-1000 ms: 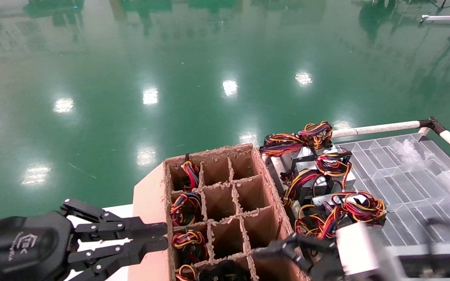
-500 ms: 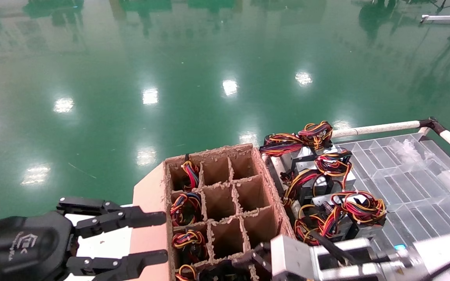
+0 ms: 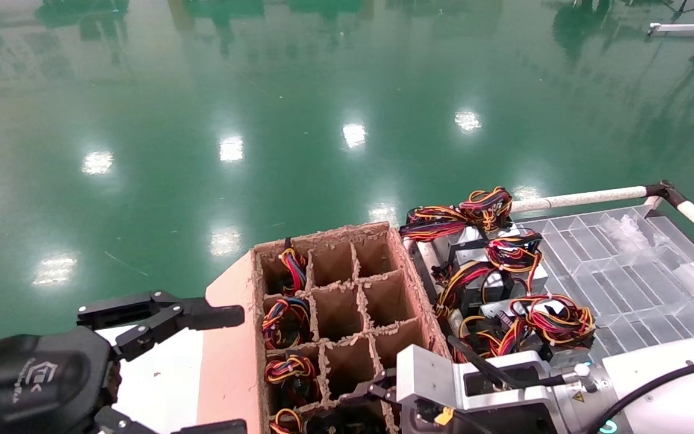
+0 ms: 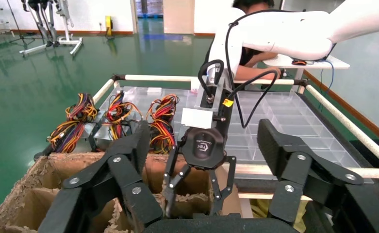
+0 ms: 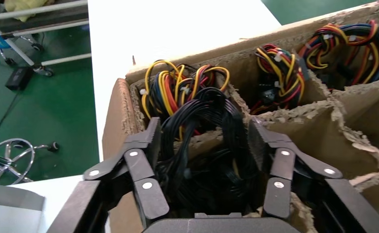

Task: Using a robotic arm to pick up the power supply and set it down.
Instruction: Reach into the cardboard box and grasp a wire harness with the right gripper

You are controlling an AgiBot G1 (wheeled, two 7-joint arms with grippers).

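Observation:
The power supply shows only as its bundle of black cables [image 5: 206, 141] filling a near cell of the brown cardboard divider box [image 5: 122, 111]; its metal body is hidden under them. My right gripper [image 5: 204, 128] reaches down into that cell, open, one finger on each side of the black bundle. In the head view the right gripper [image 3: 362, 404] dips into the box's nearest row, and the left wrist view shows the right gripper [image 4: 195, 196] from the front. The left gripper [image 3: 232, 371] hovers wide open beside the box's left wall, holding nothing.
Several cells of the box [image 3: 335, 232] hold red-yellow wire bundles [image 3: 287, 319]. To its right, grey boxes with coloured wires [image 3: 491, 265] are piled on a clear compartment tray [image 3: 624, 265] framed by white rails [image 3: 582, 197]. The white table [image 3: 160, 374] lies under the left gripper.
The right arm came down from over the box's right edge into the box's near cell. The left gripper went from nearly shut to wide open.

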